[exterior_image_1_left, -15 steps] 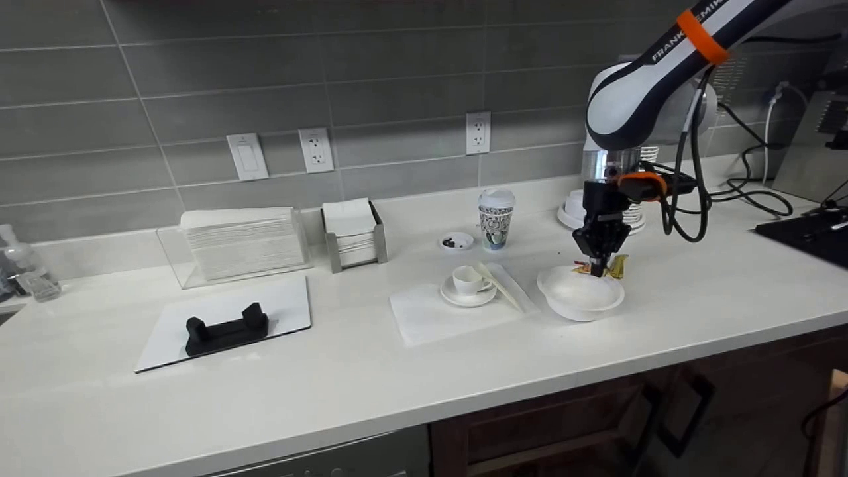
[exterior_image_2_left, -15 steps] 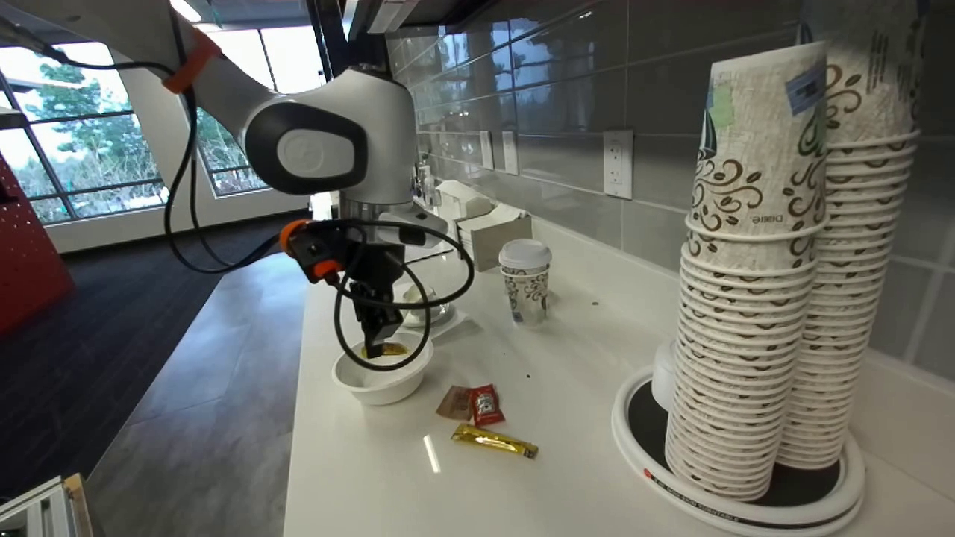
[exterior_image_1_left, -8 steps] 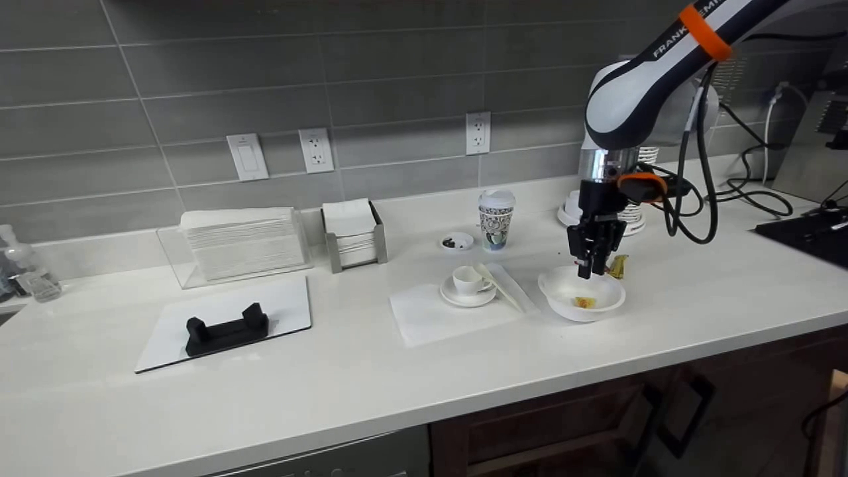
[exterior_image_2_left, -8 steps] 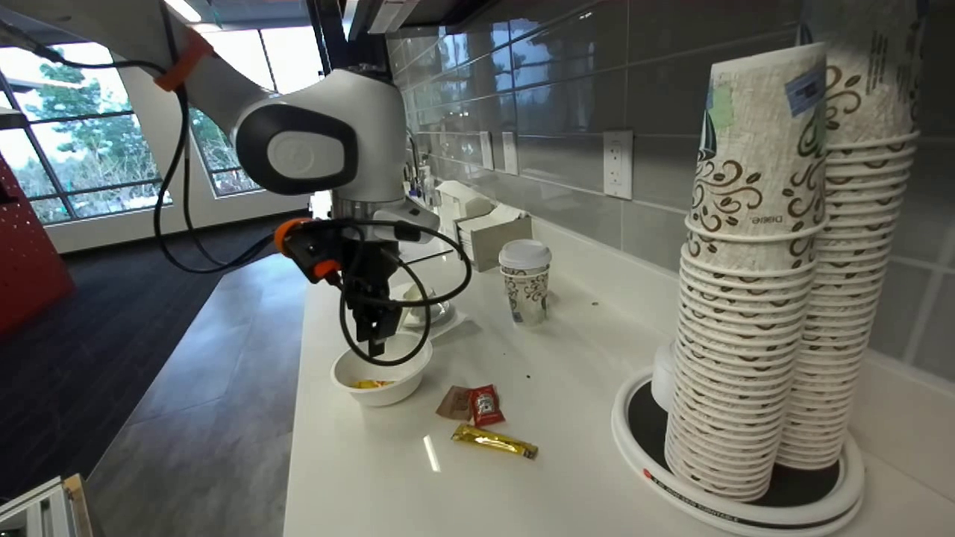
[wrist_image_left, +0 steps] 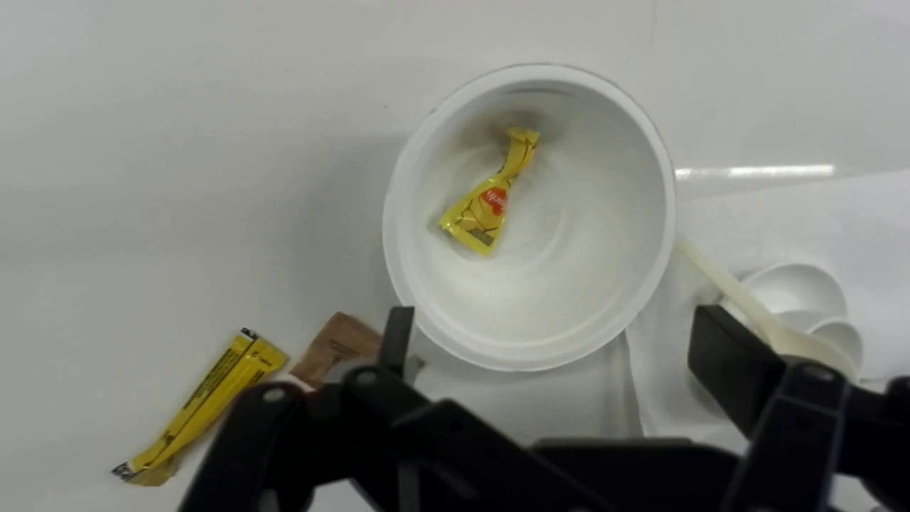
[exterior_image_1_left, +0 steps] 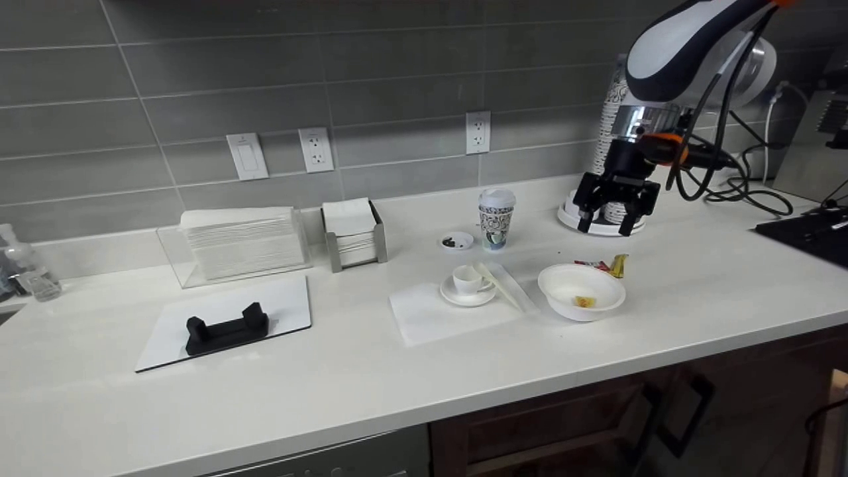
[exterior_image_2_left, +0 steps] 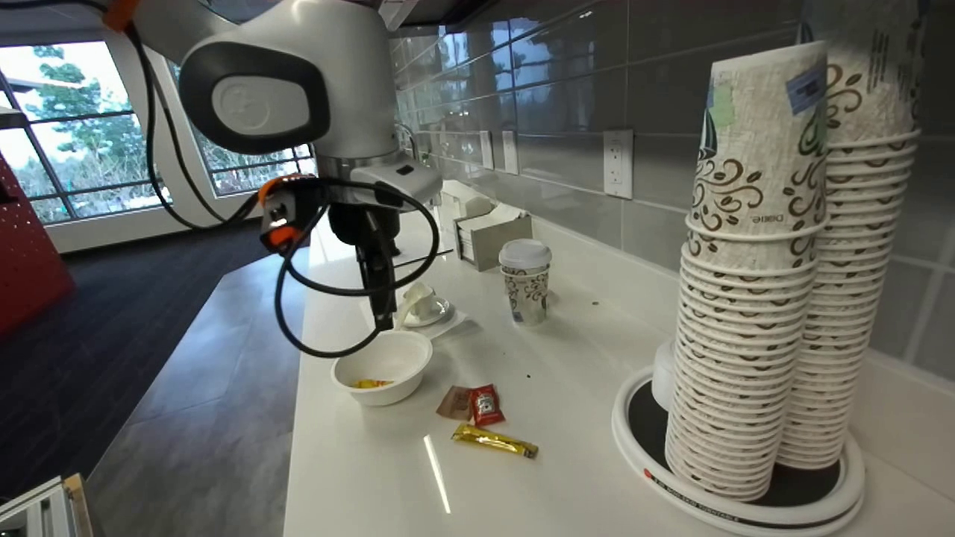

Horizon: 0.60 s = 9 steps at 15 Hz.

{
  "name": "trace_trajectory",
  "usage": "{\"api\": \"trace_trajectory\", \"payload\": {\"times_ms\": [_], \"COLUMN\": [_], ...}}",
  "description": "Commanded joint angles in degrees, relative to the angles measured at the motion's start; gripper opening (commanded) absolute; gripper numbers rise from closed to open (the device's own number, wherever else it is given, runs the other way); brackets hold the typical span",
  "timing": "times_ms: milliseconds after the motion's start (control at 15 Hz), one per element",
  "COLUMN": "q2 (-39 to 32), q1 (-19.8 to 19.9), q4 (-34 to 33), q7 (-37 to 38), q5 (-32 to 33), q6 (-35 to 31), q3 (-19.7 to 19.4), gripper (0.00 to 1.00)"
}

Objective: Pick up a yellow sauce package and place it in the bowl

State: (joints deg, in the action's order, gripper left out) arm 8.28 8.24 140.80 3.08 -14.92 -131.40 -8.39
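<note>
The yellow sauce package (wrist_image_left: 490,203) lies flat inside the white bowl (wrist_image_left: 590,220), towards one side of its floor. Both exterior views show it there too, as a small yellow patch (exterior_image_1_left: 584,302) in the bowl (exterior_image_2_left: 406,349). My gripper (exterior_image_1_left: 605,227) hangs above the counter, higher than the bowl's rim and apart from it. Its fingers (wrist_image_left: 732,363) are spread wide with nothing between them. Outside the bowl, a longer yellow packet (wrist_image_left: 202,409) rests on the counter.
Near that packet are a red packet (exterior_image_2_left: 486,405) and a brown packet (exterior_image_2_left: 454,403). A cup (exterior_image_1_left: 467,279) on a saucer stands beside the bowl, with a pale utensil (exterior_image_1_left: 500,285). Farther back is a lidded paper cup (exterior_image_1_left: 496,222). Tall cup stacks (exterior_image_2_left: 746,335) stand on a turntable.
The package, held over the bowl a second ago, dropped into it by half a second ago. My gripper has since opened wide and risen away from the bowl.
</note>
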Motion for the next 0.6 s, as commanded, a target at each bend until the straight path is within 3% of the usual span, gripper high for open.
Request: {"api": "trace_trajectory", "payload": {"times_ms": [0, 267, 333, 400, 533], "q2": [4.5, 4.7, 4.3, 3.2, 3.2], "q1": [2.6, 6.5, 8.0, 6.0, 7.5], "q4": [2.8, 3.1, 3.2, 1.6, 1.7], "q7": [8.0, 15.4, 18.0, 13.2, 15.5], "q5": [1.5, 4.4, 8.1, 4.1, 6.6], "q6": [-2.8, -8.7, -10.8, -7.4, -9.0], "q3": [-1.2, -2.5, -2.2, -2.8, -3.0], "gripper": [1.0, 1.0, 1.0, 1.0, 1.0]}}
